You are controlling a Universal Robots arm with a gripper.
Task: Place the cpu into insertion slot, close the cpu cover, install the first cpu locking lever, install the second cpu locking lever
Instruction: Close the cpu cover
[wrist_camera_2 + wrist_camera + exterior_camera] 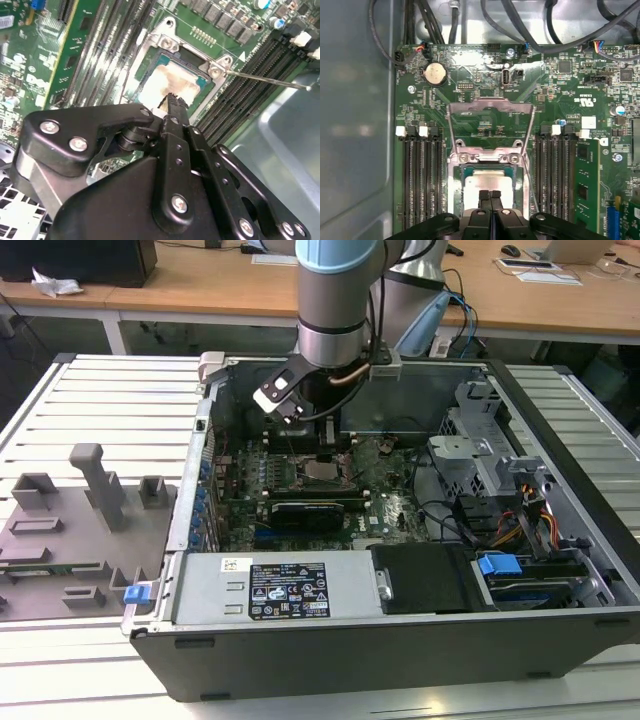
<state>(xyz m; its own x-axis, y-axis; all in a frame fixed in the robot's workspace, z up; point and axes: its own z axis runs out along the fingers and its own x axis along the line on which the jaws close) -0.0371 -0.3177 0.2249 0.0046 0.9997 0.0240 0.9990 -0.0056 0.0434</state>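
- The gripper (pixel 490 194) has its 2 fingers pressed together and holds nothing. Their tips sit just over one edge of the cpu (pixel 490 179); I cannot tell whether they touch its pale metal top.
- The cpu lies flat inside the insertion slot (pixel 455 186), square to the metal rim, so the placing step looks done.
- The cpu cover (pixel 490 105) is swung back on its hinge, on the far side of the cpu from the fingers. Green board shows through its cut-out, so I judge that the closing step is not yet done.
- 1 locking lever (pixel 265 80), a thin wire rod, juts free from a corner of the slot and out over the memory slots (pixel 422 180). It is unlatched, which is probably why the cover can stand open.
- In the exterior view, take the slot as the dial's centre. The arm drops in from 12 o'clock, and the black expansion card (pixel 305 510) lies close at 6 o'clock. The drive cage (pixel 480 440) stands well apart at 3 o'clock, and the case wall (pixel 205 490) is at 9 o'clock.
- Memory slots flank the slot closely on 2 sides, so there is little sideways room. The space above the cpu is open, and the cover's swing path back onto it looks blocked by nothing except the fingers themselves.
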